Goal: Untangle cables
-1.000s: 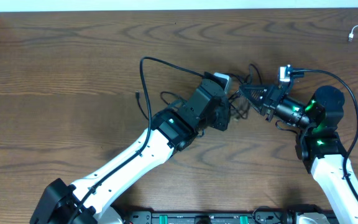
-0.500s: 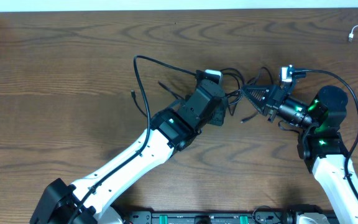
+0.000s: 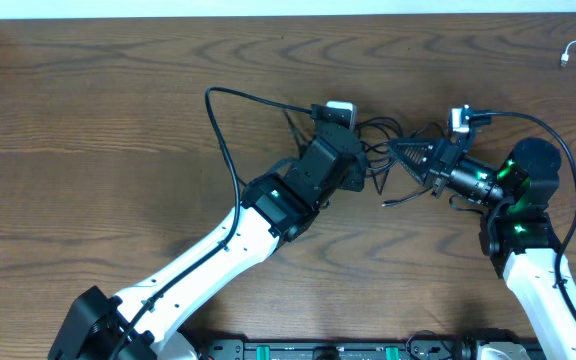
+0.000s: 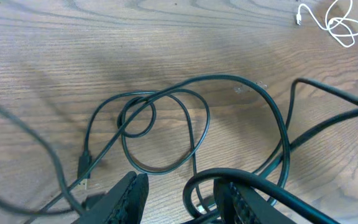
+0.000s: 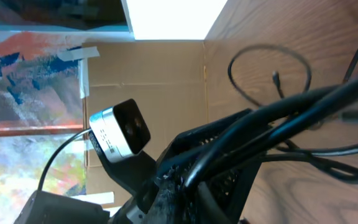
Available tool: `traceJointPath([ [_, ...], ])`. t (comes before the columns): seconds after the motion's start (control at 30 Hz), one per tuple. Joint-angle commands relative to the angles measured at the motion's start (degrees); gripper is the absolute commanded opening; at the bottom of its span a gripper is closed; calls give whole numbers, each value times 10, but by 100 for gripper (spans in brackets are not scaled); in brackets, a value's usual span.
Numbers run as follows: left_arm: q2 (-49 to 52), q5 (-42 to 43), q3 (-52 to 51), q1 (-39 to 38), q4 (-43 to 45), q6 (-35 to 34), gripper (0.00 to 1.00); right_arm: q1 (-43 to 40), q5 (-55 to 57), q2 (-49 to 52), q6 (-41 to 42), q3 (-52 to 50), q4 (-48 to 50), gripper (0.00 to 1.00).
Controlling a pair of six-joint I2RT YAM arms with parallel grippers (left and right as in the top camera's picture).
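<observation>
**Black tangle sits between the two arms, white cord well apart**

From overhead, the black cables [image 3: 376,135] bunch just past the centre of the wooden surface [image 3: 88,120], towards 12 o'clock, between the ends of the two arms. The left arm [image 3: 268,205] reaches in from 7 o'clock and the right arm [image 3: 513,190] from 4 o'clock. The left arm's own camera cable arcs out towards 10 o'clock and curves back over the arm. A loose end [image 3: 388,203] lies just on the 6 o'clock side of the bunch.

The left jaws stand partly parted. In the left wrist view a black cord arcs through the gap without being pinched, and a double loop [image 4: 160,134] lies flat beyond. The white cable [image 4: 333,22] lies coiled at 1 o'clock in that view, well apart from the black ones.

The right jaws are closed, and black cords run out from between them.
</observation>
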Motion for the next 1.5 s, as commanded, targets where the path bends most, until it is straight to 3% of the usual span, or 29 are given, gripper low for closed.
traceJointPath([
  [0.0,3,-14,6,1,1,-4,41,0,-68,-4,21,4,1,1],
  [0.3,3,-21,6,0,0,-18,41,0,-162,-4,82,4,31,1],
  [0.5,3,-17,6,0,13,-18,40,-11,-151,-4,84,4,46,1],
  [0.73,3,-14,6,0,10,16,20,-35,-148,-4,82,4,46,2],
  [0.8,3,-14,6,0,10,30,8,-37,-148,-4,82,4,46,2],
  [0.83,3,-15,6,0,10,39,8,-37,-147,-4,82,4,46,3],
  [0.97,3,-21,6,6,10,47,7,-37,-116,-4,40,4,45,4],
  [1.17,-15,-20,6,30,7,50,8,-37,-87,-4,-87,4,45,7],
  [1.47,-127,-20,6,63,-40,49,7,-37,-78,-4,-177,4,35,17],
])
